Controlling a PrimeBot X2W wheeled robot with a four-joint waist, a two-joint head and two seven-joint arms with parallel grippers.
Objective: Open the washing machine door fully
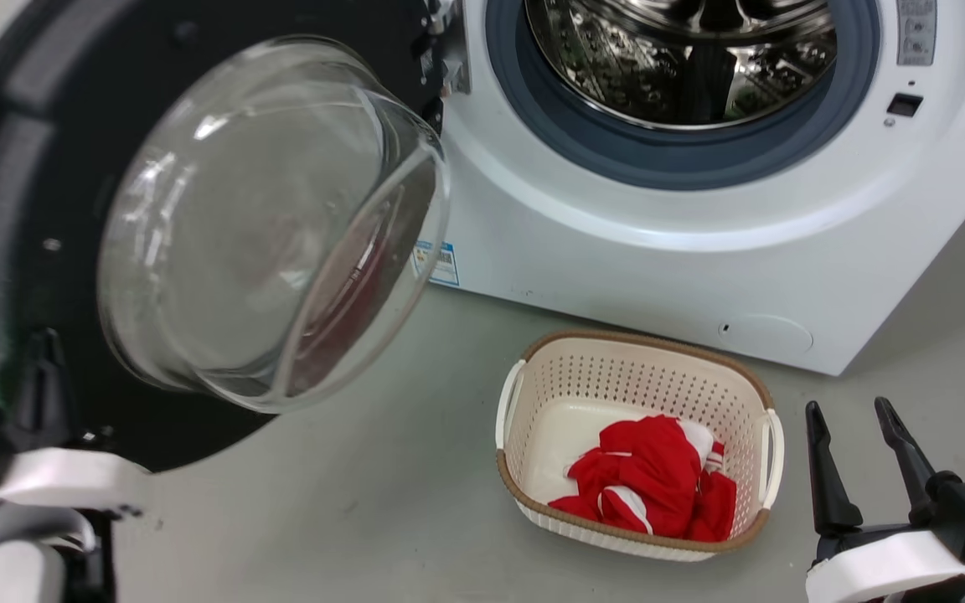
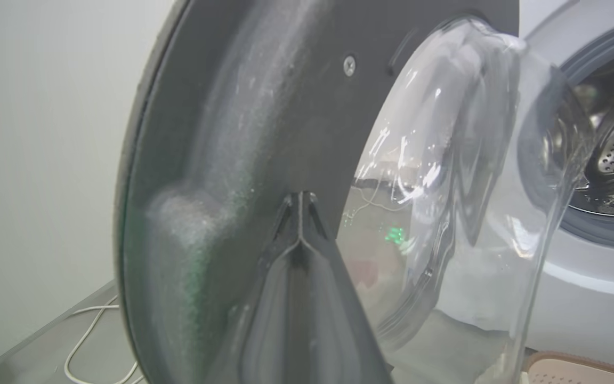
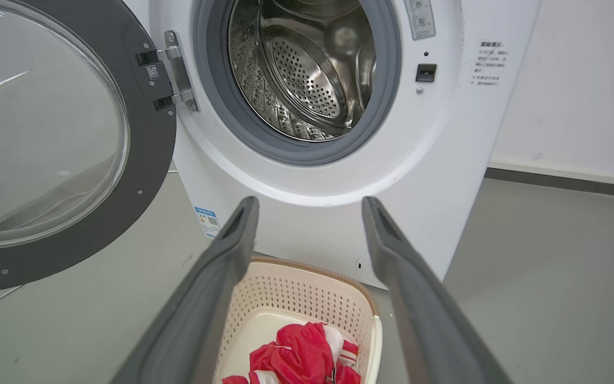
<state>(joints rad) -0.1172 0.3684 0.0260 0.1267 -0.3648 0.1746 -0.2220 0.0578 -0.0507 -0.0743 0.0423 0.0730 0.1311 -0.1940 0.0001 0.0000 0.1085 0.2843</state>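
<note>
Washing machine door [image 1: 265, 226] swung wide, left claw doing the push

Door hangs off the hinge [image 3: 176, 69] on the left edge of the washing machine [image 1: 700, 251] front. Inner face and glass bowl [image 2: 445, 186] are turned out toward the robot, drum [image 3: 307, 69] fully exposed. Left claw [image 2: 300, 205] is clenched on nothing, fingers pressed into one stiff point, tips at the dark inner ring just beside the glass bowl. Reads as a push tool rather than a grip, sensible since there's nothing to pinch there. Can't confirm actual contact. Right claw [image 1: 849, 406] is released, fingers spread, parked low over the floor [image 1: 365, 502] right of the basket [image 1: 642, 343], well apart from the door's arc, so idle. Basket with red garment [image 1: 650, 477] sits on the floor near the machine's front bottom edge, clear of the swing. My read: almost done, maybe a little hinge travel left
</note>
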